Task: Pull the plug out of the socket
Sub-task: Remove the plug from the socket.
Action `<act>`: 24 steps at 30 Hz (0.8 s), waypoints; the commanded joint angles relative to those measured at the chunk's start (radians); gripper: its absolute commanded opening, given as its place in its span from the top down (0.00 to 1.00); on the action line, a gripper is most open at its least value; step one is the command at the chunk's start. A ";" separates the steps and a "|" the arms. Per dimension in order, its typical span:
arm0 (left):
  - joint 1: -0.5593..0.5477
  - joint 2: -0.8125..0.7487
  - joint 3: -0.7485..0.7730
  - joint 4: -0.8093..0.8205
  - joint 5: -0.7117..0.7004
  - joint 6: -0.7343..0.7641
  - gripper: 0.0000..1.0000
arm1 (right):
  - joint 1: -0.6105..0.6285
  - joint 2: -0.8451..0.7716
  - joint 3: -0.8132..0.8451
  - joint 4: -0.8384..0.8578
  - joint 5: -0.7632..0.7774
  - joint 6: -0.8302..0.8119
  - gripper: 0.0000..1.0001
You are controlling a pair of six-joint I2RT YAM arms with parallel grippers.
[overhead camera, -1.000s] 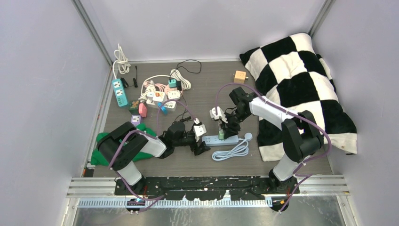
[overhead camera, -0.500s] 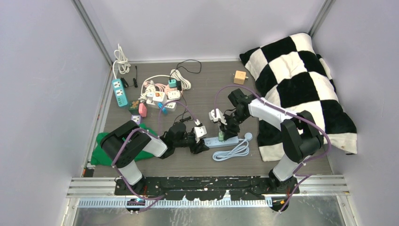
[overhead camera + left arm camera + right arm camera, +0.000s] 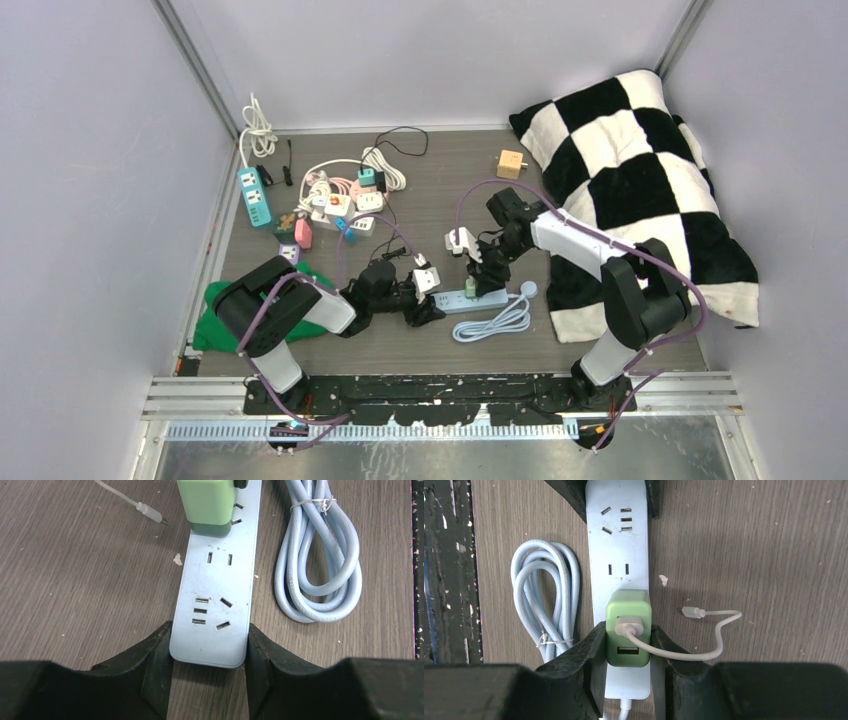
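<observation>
A light blue power strip, the socket, lies flat on the wooden table in front of the arms. A green USB plug sits in it near its cord end, with a white USB lead in its top port. My right gripper is shut on the green plug, one finger on each side. At the strip's free end, my left gripper is shut on the socket, its fingers pressed against both long edges.
The strip's coiled pale blue cable lies beside it. The white lead's loose end rests on the table. A heap of adapters and strips, a teal strip, a wooden cube, a green cloth and a checkered pillow lie around.
My left gripper has closed onto the free end of the power strip. The right gripper stays on the green plug, hardly moved.
</observation>
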 commanded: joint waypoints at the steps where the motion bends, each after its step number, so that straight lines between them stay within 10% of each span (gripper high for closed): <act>1: -0.004 -0.022 -0.007 -0.006 -0.035 -0.020 1.00 | 0.012 -0.040 0.014 -0.011 0.002 0.023 0.99; 8: -0.004 -0.028 -0.001 -0.027 -0.061 -0.036 1.00 | 0.169 -0.074 -0.048 -0.092 0.007 -0.055 0.99; 24: -0.004 -0.048 -0.021 -0.034 -0.081 -0.059 1.00 | 0.057 -0.099 -0.048 -0.097 -0.056 -0.017 0.99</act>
